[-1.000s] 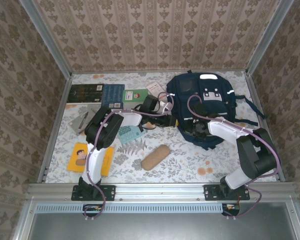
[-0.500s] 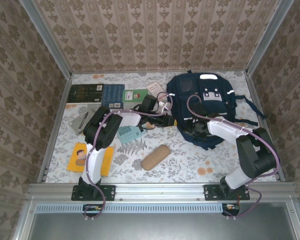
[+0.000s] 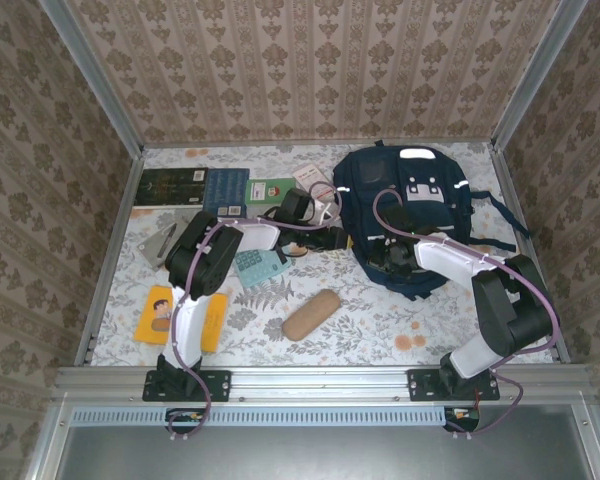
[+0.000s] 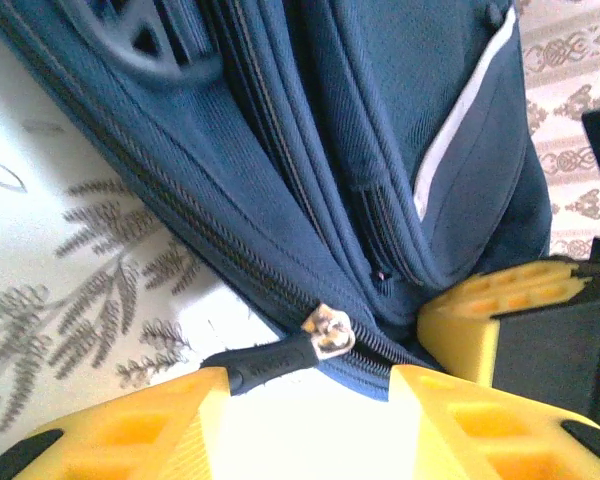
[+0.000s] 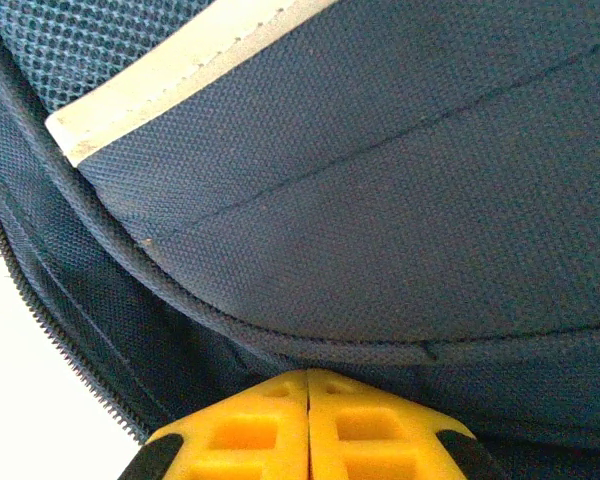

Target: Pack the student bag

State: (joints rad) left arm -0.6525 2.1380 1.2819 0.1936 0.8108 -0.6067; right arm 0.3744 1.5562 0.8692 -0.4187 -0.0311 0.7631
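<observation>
Top external view: the bag lies flat on the table at about 1 o'clock, if 12 o'clock is the far wall and 6 o'clock is my two bases. It is navy, with thin white stripes and white patches on its upper face. Its dark straps spread out toward 3 o'clock. My left gripper is at the 9 o'clock edge of the bag. My right gripper is at its 7 o'clock corner, low on the fabric.

In the left wrist view my two yellow fingers stand apart, released. The black zip pull with its metal slider lies in the gap between them. Its free end comes close to one finger, but I cannot tell if they touch.

In the right wrist view my fingers are pressed together, clenched, with the tips against a rolled seam of the bag. I cannot tell if some fabric is caught between them.

Farther out, a teal calculator lies just beside my left arm, and a tan pouch lies near the middle, toward 6 o'clock. A dark book, a blue book and a green book lie in a row at 11 o'clock. A yellow book lies at 8 o'clock.
</observation>
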